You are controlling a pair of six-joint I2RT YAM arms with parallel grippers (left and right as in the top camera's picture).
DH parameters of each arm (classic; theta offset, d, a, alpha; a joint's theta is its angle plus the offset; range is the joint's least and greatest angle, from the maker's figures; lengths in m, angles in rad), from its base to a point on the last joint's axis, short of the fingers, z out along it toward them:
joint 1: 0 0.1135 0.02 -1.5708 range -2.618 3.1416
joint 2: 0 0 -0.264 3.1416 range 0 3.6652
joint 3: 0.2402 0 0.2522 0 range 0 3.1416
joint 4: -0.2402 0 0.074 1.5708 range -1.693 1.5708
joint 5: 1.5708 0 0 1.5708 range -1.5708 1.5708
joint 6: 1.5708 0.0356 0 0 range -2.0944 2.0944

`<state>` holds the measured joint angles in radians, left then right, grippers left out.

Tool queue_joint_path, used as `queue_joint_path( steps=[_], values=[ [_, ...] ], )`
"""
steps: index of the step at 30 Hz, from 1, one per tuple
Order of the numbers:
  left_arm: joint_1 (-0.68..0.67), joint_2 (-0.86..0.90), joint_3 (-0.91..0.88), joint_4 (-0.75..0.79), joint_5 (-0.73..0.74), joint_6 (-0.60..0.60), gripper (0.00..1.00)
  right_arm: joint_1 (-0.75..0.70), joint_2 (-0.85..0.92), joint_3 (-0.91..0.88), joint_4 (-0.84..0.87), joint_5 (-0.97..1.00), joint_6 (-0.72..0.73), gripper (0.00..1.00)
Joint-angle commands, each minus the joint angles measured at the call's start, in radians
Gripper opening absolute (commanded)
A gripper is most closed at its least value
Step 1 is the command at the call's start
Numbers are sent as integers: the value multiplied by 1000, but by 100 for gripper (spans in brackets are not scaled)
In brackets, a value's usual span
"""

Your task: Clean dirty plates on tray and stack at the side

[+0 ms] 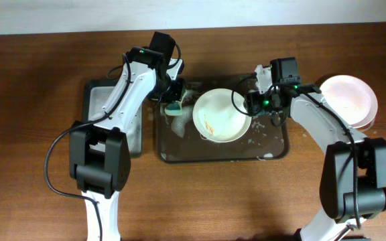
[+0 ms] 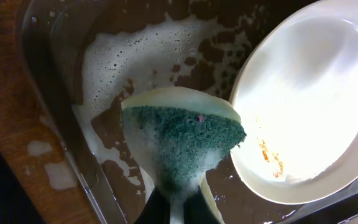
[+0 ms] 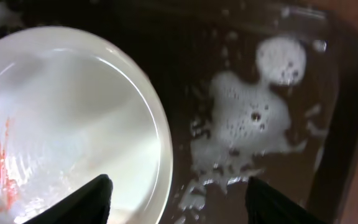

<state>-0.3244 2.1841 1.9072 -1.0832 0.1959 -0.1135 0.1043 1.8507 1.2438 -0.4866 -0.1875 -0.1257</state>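
Note:
One white plate with thin orange smears lies in the dark foamy tray. My left gripper is shut on a green-and-yellow sponge just left of this plate. In the left wrist view the sponge hangs from the gripper over the tray's foam, beside the plate. My right gripper is open at the plate's right edge. In the right wrist view its fingers straddle the plate's rim. Two more plates sit stacked on the table at the far right.
A narrower dark-rimmed tub with a light grey floor stands left of the tray, under my left arm. White foam patches lie on the tray floor right of the plate. The brown wooden table surrounds everything.

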Motion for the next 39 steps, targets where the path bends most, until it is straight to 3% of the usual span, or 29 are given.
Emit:
queue_joint_path(
  steps=[1, 3, 6, 15, 23, 26, 35, 39],
  values=[
    [-3, -17, -6, 2, -10, -6, 0, 1, 43, 17, 35, 2, -115, 66],
    [-3, -17, -6, 2, -10, -5, 0, 1, 69, 17, 51, -15, -125, 64],
    [-3, -17, -6, 2, -10, -6, 1, 1, 96, 17, 79, -27, -120, 53],
    [-3, -17, -6, 2, -10, -5, 1, 1, 148, 17, 128, -101, -82, 44],
    [-3, -17, -6, 2, -10, -5, 1, 1, 182, 17, 128, -99, -40, 21],
    [-3, -17, -6, 2, -10, -5, 1, 0, 196, 17, 127, -90, 8, 6],
    [-3, -17, -6, 7, -10, -5, 1, -7, 198, 17, 58, -90, 470, 4],
    [-3, -17, -6, 16, -10, -6, 1, -8, 198, 17, -58, -56, 676, 4]
  ],
)
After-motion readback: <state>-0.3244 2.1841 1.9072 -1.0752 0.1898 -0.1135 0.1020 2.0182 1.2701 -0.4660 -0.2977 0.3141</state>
